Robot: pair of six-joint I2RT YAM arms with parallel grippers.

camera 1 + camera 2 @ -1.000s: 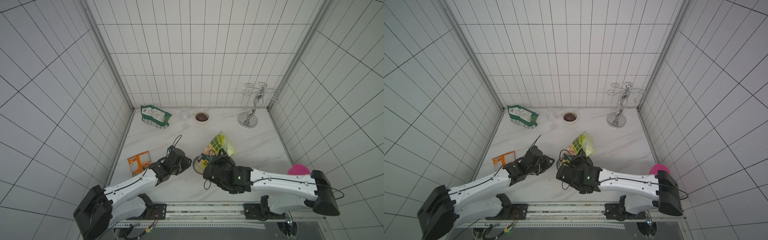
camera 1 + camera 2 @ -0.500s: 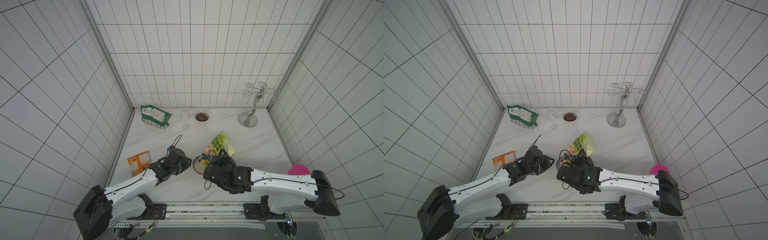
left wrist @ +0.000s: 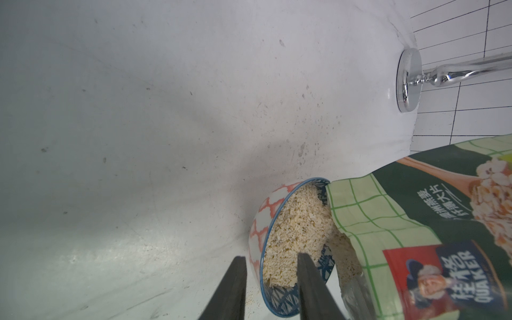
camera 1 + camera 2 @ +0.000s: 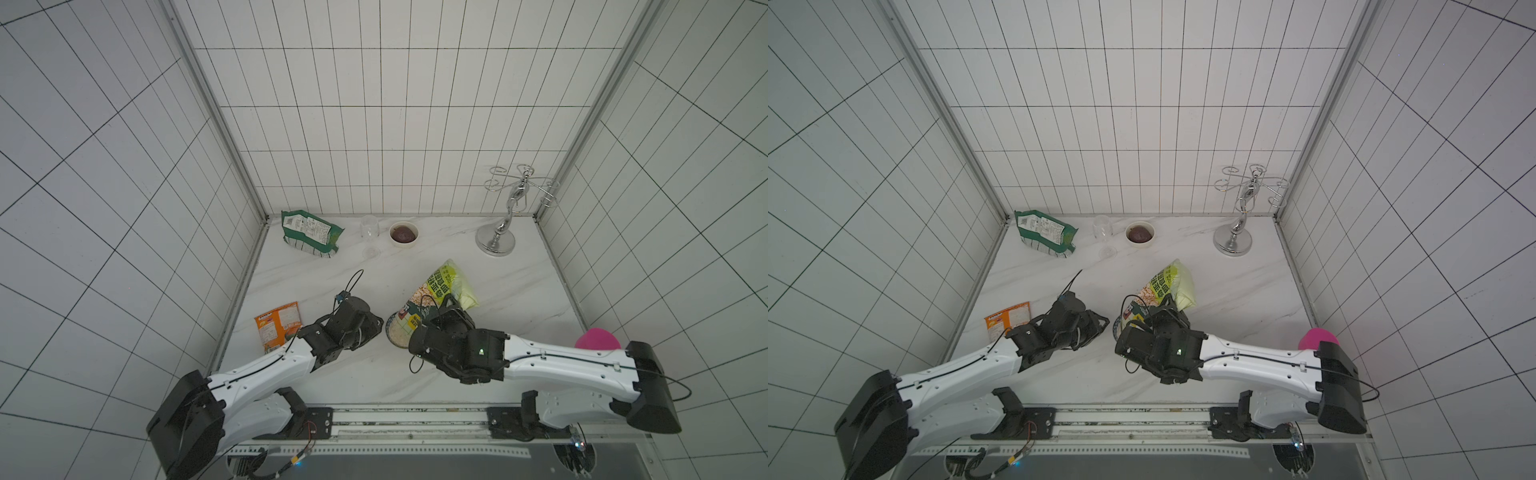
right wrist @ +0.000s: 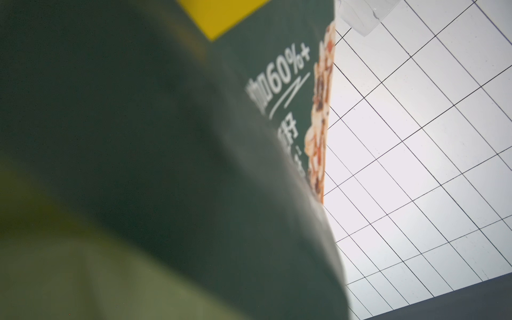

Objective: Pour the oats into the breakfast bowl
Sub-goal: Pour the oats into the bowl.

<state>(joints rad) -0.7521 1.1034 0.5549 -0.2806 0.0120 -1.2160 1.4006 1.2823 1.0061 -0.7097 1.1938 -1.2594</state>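
Oats (image 3: 299, 230): little visible change over the last second. The pouch (image 3: 415, 221) is at the same tilt and the left arm is static; the right arm has shifted slightly with the pouch. Reads as the pour mostly done or the flow stalled, since the breakfast bowl (image 3: 259, 230) is already heaped near its rim. The pouch mouth lies over the bowl's rim opposite the left tool (image 3: 271, 253), with flakes still in the mouth. Right tool (image 4: 448, 309) is clamped on the pouch, just beside the bowl. Left tool straddles the bowl's wall, one finger outside and one over the oats; pinching or only bracing, can't tell. A few crumbs lie on the bench (image 3: 138, 138) beside the bowl.
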